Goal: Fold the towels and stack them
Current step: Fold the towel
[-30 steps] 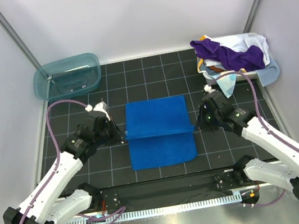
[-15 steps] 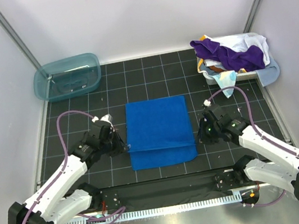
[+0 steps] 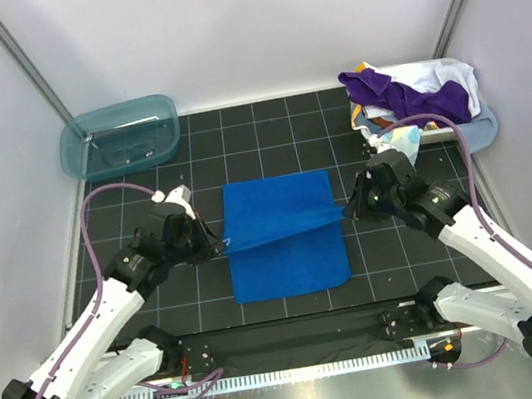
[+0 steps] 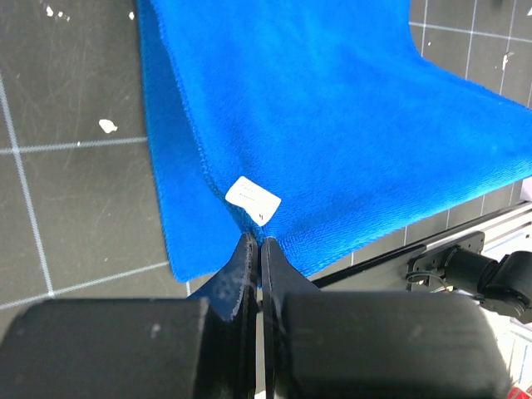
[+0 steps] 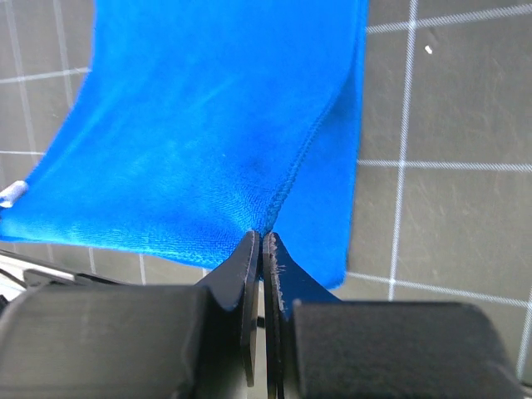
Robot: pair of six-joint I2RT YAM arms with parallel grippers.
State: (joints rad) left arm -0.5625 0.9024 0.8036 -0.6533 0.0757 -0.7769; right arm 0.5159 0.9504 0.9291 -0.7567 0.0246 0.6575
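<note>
A royal blue towel lies spread on the black gridded mat in the middle. My left gripper is shut on its left edge, beside a white label. The right gripper is shut on the right edge. Between them a held edge runs taut across the towel, lifted above the layer below. The left wrist view shows the jaws pinching blue cloth. In the right wrist view the jaws pinch a seamed edge of the towel. More towels, purple, white and light blue, are heaped at the back right.
A white basket holds the heap of towels at the back right, with cloth hanging over its rim. A teal tub stands at the back left. Grey walls close in both sides, and a metal rail runs along the near edge.
Both grippers, still shut on the blue towel, dipped toward the near edge and then came back away and up. The held edge now crosses the towel's middle, raised.
</note>
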